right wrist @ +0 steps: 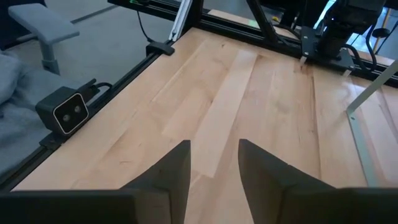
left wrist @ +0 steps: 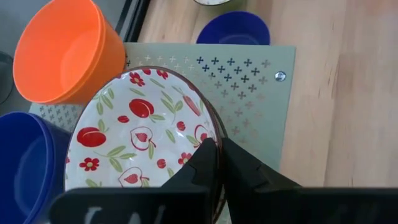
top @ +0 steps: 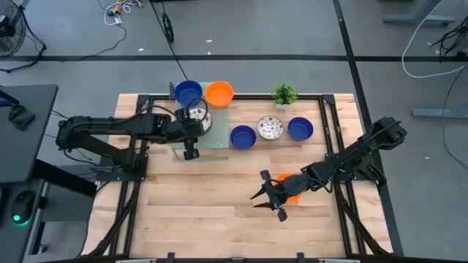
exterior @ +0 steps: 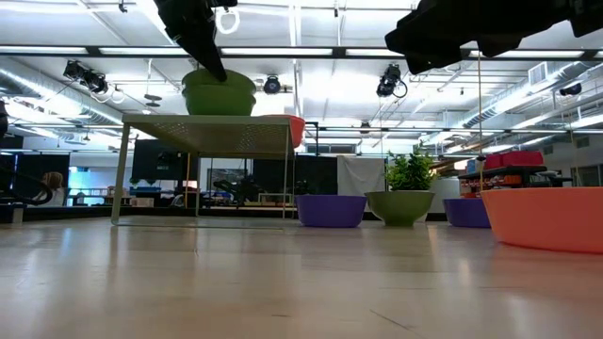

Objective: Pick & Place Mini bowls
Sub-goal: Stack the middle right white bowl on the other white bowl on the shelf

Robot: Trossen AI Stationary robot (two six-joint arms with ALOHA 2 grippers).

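The wooden worktop [top: 219, 204] carries a perforated raised rack [top: 219, 135]. On it the left gripper [left wrist: 217, 155] pinches the rim of a floral bowl [left wrist: 140, 146], apparently placing it; release comes next. The right gripper [right wrist: 214, 165], spread, hovers over an orange bowl [top: 292, 184]. Visible: three blue, two orange, three floral.

**Count of items on tabletop**

Blue mini bowls [top: 188, 92]: three. Orange mini bowls [top: 219, 93]: two. White patterned mini bowls [top: 270, 128]: three. Potted plant [top: 284, 94]: one. Perforated metal stand [top: 219, 135]: one. Robot arms: two.
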